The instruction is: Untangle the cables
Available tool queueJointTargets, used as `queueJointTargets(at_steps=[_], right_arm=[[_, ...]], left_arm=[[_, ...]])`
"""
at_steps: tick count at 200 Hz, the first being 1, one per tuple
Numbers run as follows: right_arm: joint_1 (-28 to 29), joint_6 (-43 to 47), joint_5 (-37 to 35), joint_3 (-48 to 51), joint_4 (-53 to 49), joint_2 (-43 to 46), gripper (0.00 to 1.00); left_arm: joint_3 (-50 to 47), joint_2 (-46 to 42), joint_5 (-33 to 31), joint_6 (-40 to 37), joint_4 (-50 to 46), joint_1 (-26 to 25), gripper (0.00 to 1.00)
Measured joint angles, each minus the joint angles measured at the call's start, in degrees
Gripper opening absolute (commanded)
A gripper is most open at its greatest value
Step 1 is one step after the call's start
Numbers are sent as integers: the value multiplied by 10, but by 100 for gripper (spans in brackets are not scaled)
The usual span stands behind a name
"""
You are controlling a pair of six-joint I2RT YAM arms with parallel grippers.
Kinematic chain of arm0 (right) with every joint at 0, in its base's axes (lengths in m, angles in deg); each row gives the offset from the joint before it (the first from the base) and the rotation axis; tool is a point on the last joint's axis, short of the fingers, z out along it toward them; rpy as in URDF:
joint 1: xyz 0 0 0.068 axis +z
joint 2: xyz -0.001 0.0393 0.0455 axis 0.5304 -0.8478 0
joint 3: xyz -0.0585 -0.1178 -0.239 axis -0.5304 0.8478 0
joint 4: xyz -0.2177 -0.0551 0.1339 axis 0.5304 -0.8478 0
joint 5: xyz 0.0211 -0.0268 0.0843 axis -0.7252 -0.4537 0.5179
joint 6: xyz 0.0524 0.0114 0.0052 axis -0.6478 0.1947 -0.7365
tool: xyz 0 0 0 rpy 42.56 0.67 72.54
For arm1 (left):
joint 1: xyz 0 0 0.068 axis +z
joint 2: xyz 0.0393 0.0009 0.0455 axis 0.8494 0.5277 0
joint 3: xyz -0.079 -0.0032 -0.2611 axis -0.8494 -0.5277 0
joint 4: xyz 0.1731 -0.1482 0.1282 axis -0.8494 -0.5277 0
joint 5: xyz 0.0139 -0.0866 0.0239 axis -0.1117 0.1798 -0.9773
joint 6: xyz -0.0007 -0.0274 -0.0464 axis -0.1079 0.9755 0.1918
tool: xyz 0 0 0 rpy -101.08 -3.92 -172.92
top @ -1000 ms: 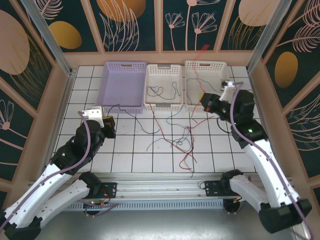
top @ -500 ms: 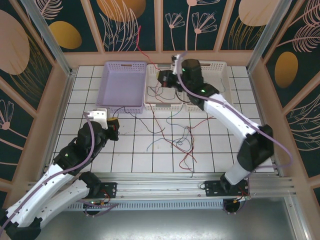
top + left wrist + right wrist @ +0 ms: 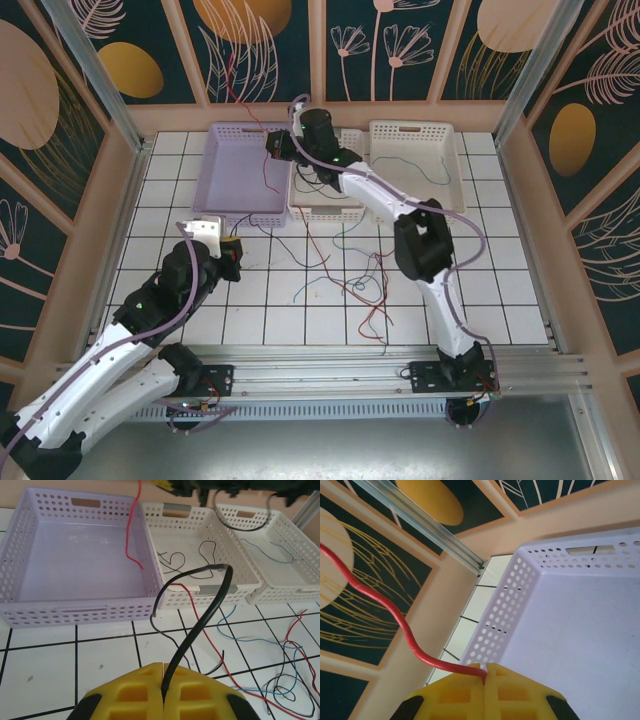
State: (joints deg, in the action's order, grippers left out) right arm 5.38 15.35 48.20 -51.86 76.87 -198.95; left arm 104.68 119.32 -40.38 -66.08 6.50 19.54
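Red cable (image 3: 395, 619): pinched between the shut yellow pads of the right gripper (image 3: 484, 674), which is raised over the lilac basket (image 3: 75, 612). One part stands up from the pads and the other hangs down into that basket.

Black cable (image 3: 200, 625): clamped in the closed left gripper (image 3: 162, 675), arched stiffly above the tiles just short of the lilac basket's near wall.

Other cables (image 3: 365, 285): red, blue and dark strands looped together on the table (image 3: 180, 170). Dark strands are held in the middle white basket (image 3: 210, 591), and a blue one in the right white basket (image 3: 415, 128).

Risks, as judged: if let go from this height, the springy red cable may be thrown over the rim. The black cable, if released over the tiles, may be whipped back into the knot.
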Motion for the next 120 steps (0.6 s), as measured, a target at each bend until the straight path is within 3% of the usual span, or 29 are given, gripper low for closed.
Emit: queueJointTargets(at_steps=[51,120], right_arm=[[17,-2,-29,-158,-55,-134,0],[21,-9,-81,-174,-131,-180,0]], left_arm=[[-2,6,2,-2,0,0,0],[-2,17,2,-6,0,0,0]])
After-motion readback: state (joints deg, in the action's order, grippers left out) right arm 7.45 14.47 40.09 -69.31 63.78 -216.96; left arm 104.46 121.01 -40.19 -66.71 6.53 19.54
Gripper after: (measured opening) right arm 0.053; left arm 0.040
